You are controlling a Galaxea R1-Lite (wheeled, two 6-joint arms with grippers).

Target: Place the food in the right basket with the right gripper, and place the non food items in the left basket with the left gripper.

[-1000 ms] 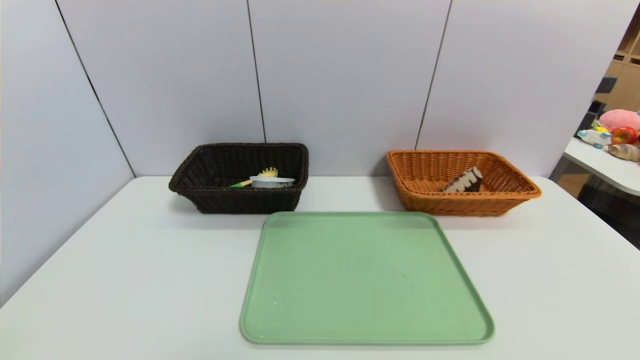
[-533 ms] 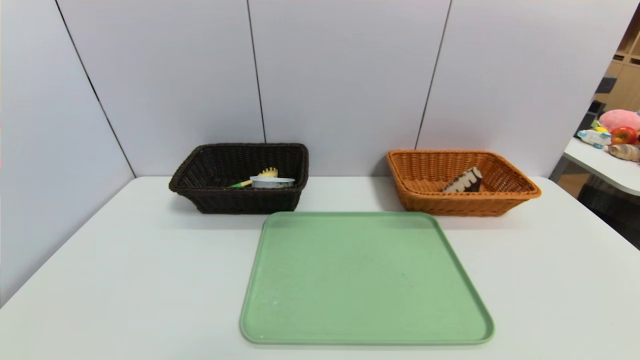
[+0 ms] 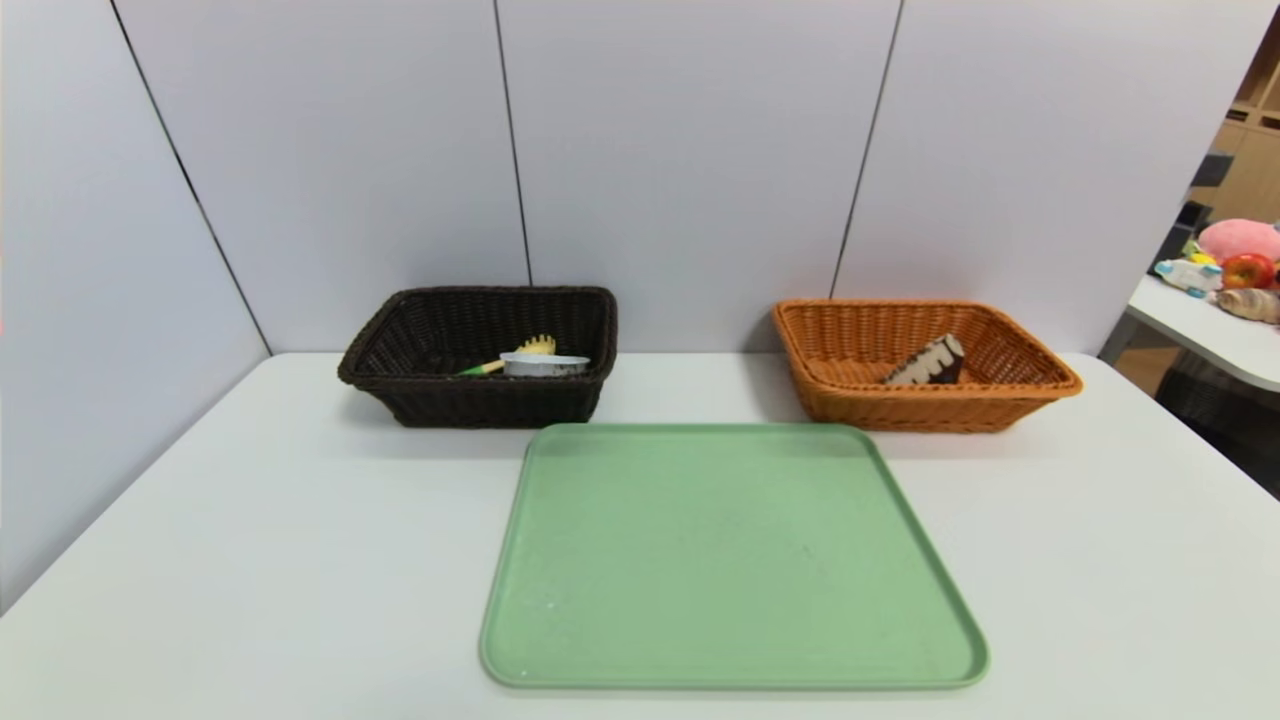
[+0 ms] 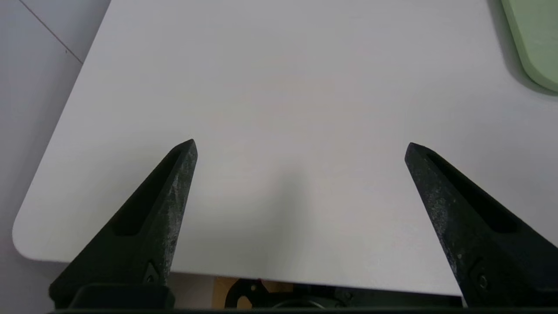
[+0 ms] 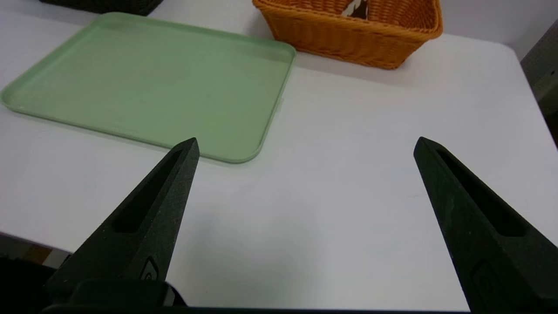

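tray point(image 3: 733, 560): bare, nothing on it to sort, sits mid table betw. the 2 baskets
left basket point(image 3: 400, 395): dark one, far left; holds a brush point(image 3: 520, 353) + a white lid-ish thing point(image 3: 545, 364)
right basket point(image 3: 1010, 400): orange, far right; holds a cake slice point(image 3: 928, 362)
left gripper point(image 4: 301, 144): released, jaws wide, over bare table near the front left edge, tray off to its side
right gripper point(image 5: 305, 144): released too, near front edge, tray + right basket ahead of it
key relation: no item near either claw, everything's already in a basket, so prob done
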